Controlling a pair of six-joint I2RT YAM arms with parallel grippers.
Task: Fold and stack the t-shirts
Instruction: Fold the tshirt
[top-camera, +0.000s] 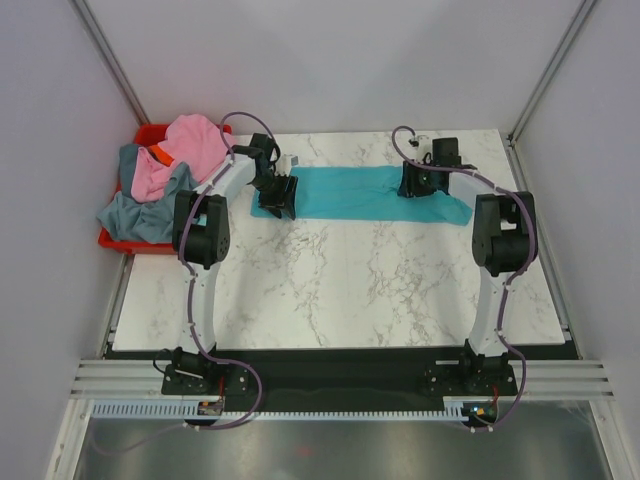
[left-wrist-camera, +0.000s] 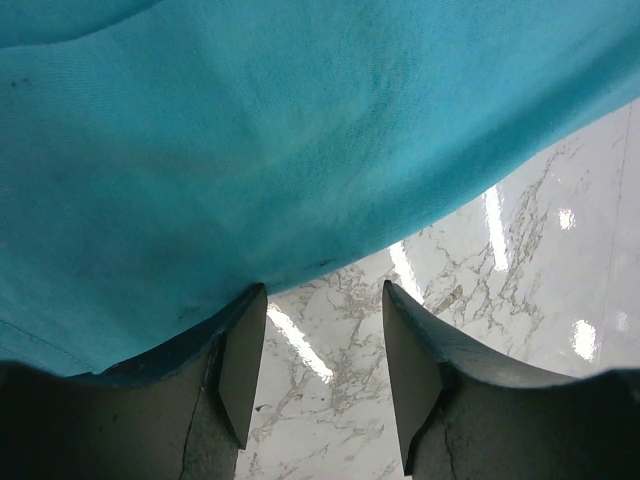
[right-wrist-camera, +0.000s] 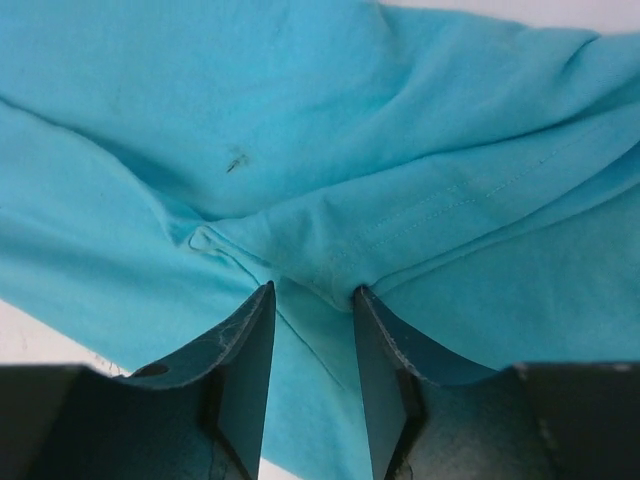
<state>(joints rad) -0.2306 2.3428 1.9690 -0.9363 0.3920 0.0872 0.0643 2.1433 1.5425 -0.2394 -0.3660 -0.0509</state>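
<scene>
Teal t-shirt (top-camera: 350, 192) flat on table (top-camera: 340, 290): my left gripper (left-wrist-camera: 323, 287), jaws apart, at its edge; my right gripper (right-wrist-camera: 313, 288), jaws spread, astride its fold.

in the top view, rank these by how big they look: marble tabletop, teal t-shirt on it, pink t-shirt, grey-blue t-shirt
1. marble tabletop
2. teal t-shirt
3. pink t-shirt and grey-blue t-shirt: both are bunched and look alike in size, so not ranked

Overhead view looking down from behind, wrist views close, sharing teal t-shirt (top-camera: 350, 192)
</scene>
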